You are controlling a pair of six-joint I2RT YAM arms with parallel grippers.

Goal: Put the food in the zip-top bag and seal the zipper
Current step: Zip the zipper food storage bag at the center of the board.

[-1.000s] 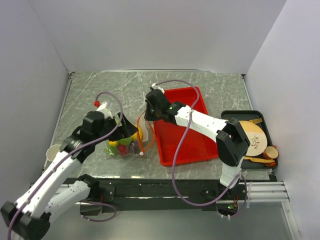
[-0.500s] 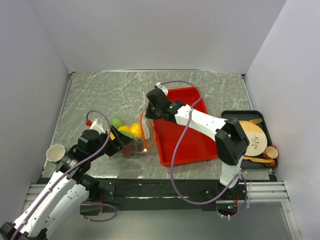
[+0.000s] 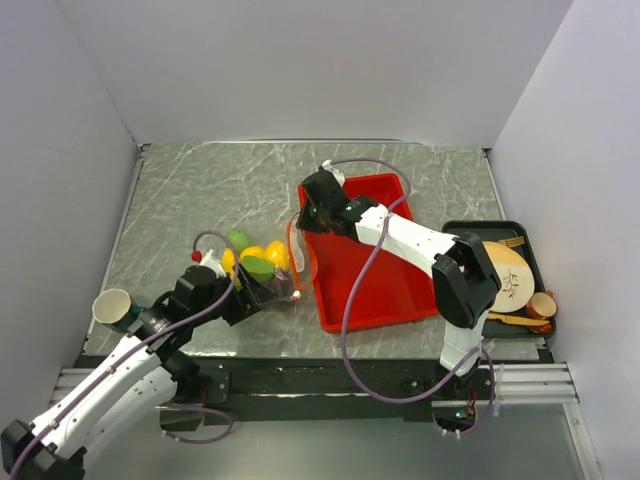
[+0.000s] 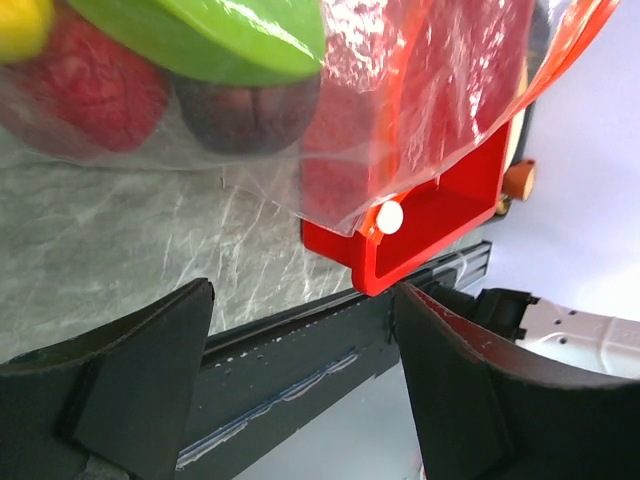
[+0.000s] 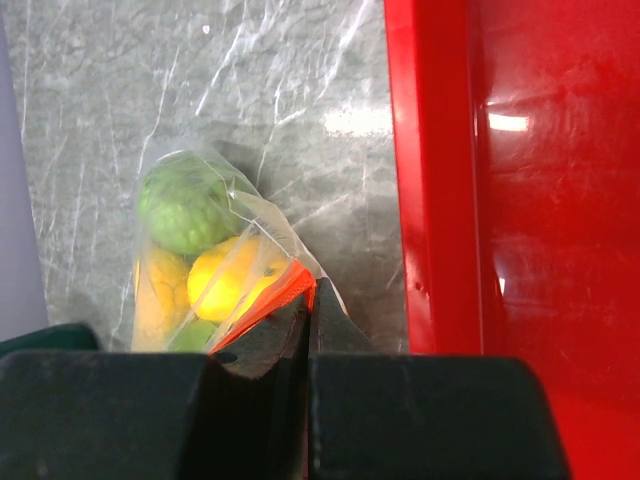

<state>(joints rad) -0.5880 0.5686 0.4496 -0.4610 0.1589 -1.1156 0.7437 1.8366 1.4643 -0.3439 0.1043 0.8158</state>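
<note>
right tool (image 5: 308,300) is pressed together, pinching the thin orange-red zipper strip (image 5: 262,298) at the mouth of the clear crinkly plastic zip-top bag (image 3: 265,272). left tool (image 4: 300,300) is spread wide with nothing in it, held well above the table just beside the bag's near end. the bag lies on the grey marbled surface (image 3: 180,200), just left of the red rectangular plastic tray (image 3: 385,285), between the two tools.

looks like the small plastic toy food (image 3: 252,255) is inside already: a bumpy green one, yellow, smooth green, red and dark red, all lumped together under wrinkly film.

my guess on handling: the film is thin, floppy and slick, so it'll bunch and slide rather than hold shape, and the fruit is light and rolls around. i'd grab the strip itself, near the small white tip (image 4: 388,217), not the film. can't tell if the zipper's shut along its length.
</note>
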